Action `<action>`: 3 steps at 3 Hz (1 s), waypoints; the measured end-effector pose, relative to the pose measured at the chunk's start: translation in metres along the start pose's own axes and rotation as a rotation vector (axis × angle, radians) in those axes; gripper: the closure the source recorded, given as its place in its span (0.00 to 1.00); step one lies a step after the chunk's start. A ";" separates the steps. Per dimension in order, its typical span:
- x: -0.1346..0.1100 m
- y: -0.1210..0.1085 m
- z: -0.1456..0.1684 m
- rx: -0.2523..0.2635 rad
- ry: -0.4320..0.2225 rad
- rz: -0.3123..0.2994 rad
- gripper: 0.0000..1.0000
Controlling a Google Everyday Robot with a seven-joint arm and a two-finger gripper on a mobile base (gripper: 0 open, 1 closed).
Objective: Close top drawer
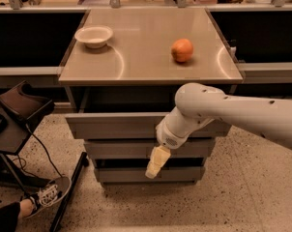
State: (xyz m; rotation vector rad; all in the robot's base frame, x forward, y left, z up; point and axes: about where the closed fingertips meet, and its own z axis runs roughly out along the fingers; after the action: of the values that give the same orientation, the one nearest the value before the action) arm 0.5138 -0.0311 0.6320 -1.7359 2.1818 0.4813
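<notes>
The top drawer [117,125] is a wide grey metal tray pulled out from under the counter top, its flat front facing me and its dark inside showing behind. My gripper [155,163] hangs down from the white arm in front of the lower drawer fronts, just below the top drawer's front, right of its middle. Its pale fingers [157,159] point down and left. The arm's wrist covers part of the top drawer's front.
On the counter top [146,57] stand a white bowl [94,36] at the back left and an orange [182,50] at the right. Two narrower grey drawer fronts [131,149] lie below. A dark stand [20,108], cables and a person's shoe [49,195] are at the left.
</notes>
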 end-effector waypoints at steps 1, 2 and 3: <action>0.010 -0.039 -0.011 0.040 -0.037 0.043 0.00; 0.012 -0.047 -0.014 0.048 -0.045 0.051 0.00; 0.004 -0.088 -0.041 0.120 -0.052 0.106 0.00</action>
State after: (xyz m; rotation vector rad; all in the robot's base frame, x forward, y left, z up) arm 0.5973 -0.0706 0.6610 -1.5353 2.2258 0.4073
